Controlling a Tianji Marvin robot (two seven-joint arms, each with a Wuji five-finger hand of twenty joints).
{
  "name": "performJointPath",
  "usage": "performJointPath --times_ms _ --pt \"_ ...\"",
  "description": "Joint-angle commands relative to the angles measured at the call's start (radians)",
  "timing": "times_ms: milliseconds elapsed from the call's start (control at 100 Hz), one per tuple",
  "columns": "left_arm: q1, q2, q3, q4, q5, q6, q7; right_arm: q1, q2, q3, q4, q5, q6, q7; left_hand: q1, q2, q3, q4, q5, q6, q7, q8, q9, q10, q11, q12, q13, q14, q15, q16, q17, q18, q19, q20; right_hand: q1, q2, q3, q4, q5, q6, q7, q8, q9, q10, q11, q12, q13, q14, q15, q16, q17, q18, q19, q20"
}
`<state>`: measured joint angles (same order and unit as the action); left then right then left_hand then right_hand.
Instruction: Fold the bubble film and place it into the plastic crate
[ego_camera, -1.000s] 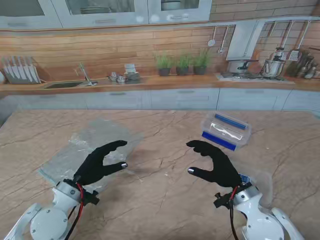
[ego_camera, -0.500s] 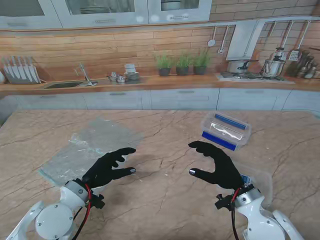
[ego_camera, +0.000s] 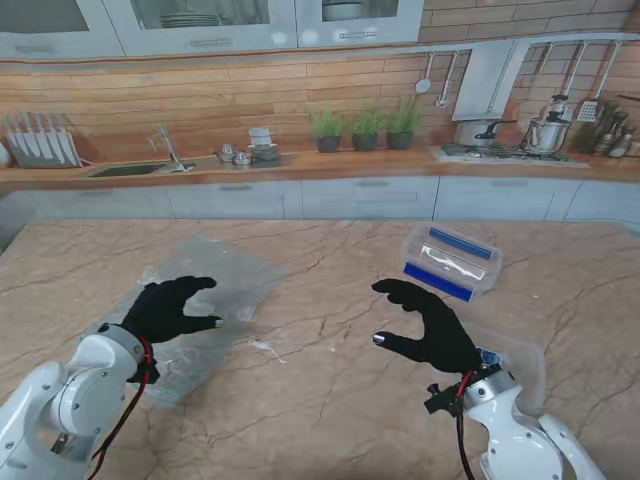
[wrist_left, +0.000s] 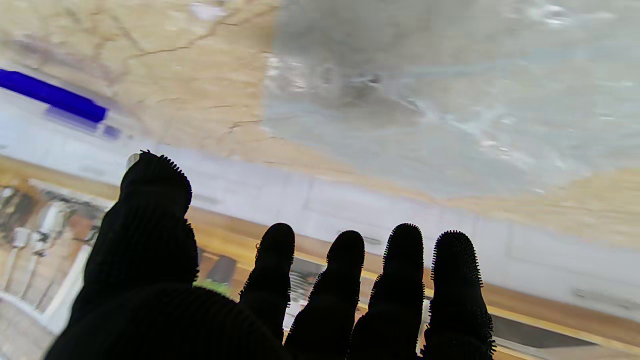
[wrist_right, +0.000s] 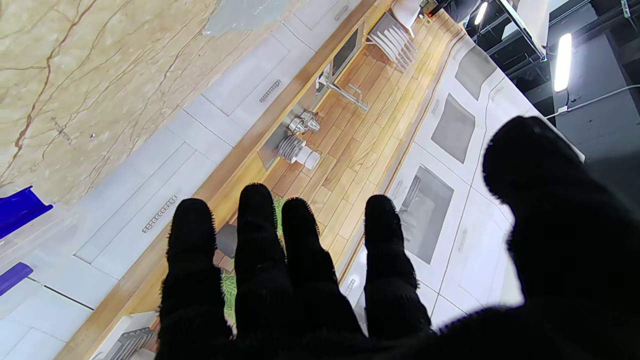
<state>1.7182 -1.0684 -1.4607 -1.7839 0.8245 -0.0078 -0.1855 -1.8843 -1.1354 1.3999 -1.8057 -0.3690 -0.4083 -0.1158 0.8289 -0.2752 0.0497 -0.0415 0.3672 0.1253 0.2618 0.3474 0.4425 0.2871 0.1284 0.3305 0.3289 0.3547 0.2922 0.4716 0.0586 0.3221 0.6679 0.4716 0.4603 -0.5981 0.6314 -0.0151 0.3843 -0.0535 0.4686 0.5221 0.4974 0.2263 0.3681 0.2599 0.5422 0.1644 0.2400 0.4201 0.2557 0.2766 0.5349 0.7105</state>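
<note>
Right now you are looking at the start of the fold; the bubble film (ego_camera: 195, 300) is lying flat and unfolded on the left side of the marble table (ego_camera: 330, 370), and your left hand (ego_camera: 168, 308) is hovering over its middle, turned on its side, fingers spread apart and holding nothing, though whether the fingertips are touching the sheet you cannot tell from the stand view; the left wrist view is showing the film (wrist_left: 450, 100) as a pale, crinkled sheet with the fingers (wrist_left: 400, 280) clear of it, so you are probably not gripping yet; your right hand (ego_camera: 425, 325) is hanging well to the right of the film, curved wide with thumb and fingers apart, empty, with the plastic crate (ego_camera: 450, 262), clear with blue latches, lying just beyond it, farther from you; no crease is showing, so the task is barely begun; for the next move you are needing to bring the left hand down onto an edge or corner of the film and pinch it firmly, since thin slippery plastic is likely to slide on the smooth stone; consider bringing the right hand across to pin the sheet while you are lifting and folding.
</note>
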Motion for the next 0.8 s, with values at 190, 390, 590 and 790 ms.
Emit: performJointPath --times_ms 190,390,590,790 --pt "-0.072 0.027 -0.018 0.129 0.047 0.034 -0.077 0.01 -0.006 -0.005 0.008 0.019 0.025 0.001 0.032 -0.075 0.305 0.014 -0.091 -0.141 0.049 -0.001 -0.1 -0.066 0.027 -0.01 -0.061 -0.076 -0.039 -0.029 -0.027 -0.067 -0.096 -0.026 -0.028 0.046 -0.043 -0.023 0.008 -0.03 -0.017 0.007 0.013 -0.018 -0.021 0.011 0.032 -0.011 -0.007 0.016 -0.004 -0.023 0.023 0.023" --pt "-0.142 0.044 0.034 0.193 0.138 0.041 -0.14 0.015 -0.007 -0.008 0.011 0.017 0.033 -0.005 0.018 -0.138 0.441 -0.005 -0.209 -0.204 -0.027 -0.163 -0.206 -0.097 0.054 -0.02 -0.119 -0.118 -0.077 -0.078 -0.048 -0.147 -0.175 -0.074 -0.036 0.068 -0.056 -0.021 0.011 -0.031 -0.015 0.008 0.018 -0.018 -0.019 0.011 0.034 -0.012 -0.005 0.017 -0.002 -0.02 0.023 0.025" --pt "-0.243 0.057 0.103 0.283 0.206 0.038 -0.177 0.019 -0.007 -0.013 0.012 0.027 0.049 0.0 -0.102 -0.247 0.55 -0.034 -0.219 -0.202 -0.182 -0.22 -0.291 -0.125 -0.007 -0.082 -0.227 -0.171 -0.096 -0.144 -0.088 -0.29 -0.269 -0.227 -0.034 0.08 -0.062 -0.017 0.01 -0.031 -0.016 0.009 0.017 -0.018 -0.018 0.011 0.035 -0.011 -0.002 0.019 -0.003 -0.018 0.022 0.027" --pt "-0.347 0.07 0.193 0.402 0.303 -0.004 -0.161 0.024 -0.008 -0.018 0.015 0.036 0.06 -0.001 -0.139 -0.27 0.63 -0.05 -0.231 -0.196 -0.289 -0.241 -0.299 -0.124 -0.028 -0.048 -0.239 -0.17 -0.062 -0.161 -0.085 -0.277 -0.266 -0.245 -0.038 0.105 -0.067 -0.014 0.013 -0.031 -0.015 0.01 0.023 -0.015 -0.014 0.012 0.038 -0.01 0.0 0.02 -0.001 -0.016 0.023 0.028"
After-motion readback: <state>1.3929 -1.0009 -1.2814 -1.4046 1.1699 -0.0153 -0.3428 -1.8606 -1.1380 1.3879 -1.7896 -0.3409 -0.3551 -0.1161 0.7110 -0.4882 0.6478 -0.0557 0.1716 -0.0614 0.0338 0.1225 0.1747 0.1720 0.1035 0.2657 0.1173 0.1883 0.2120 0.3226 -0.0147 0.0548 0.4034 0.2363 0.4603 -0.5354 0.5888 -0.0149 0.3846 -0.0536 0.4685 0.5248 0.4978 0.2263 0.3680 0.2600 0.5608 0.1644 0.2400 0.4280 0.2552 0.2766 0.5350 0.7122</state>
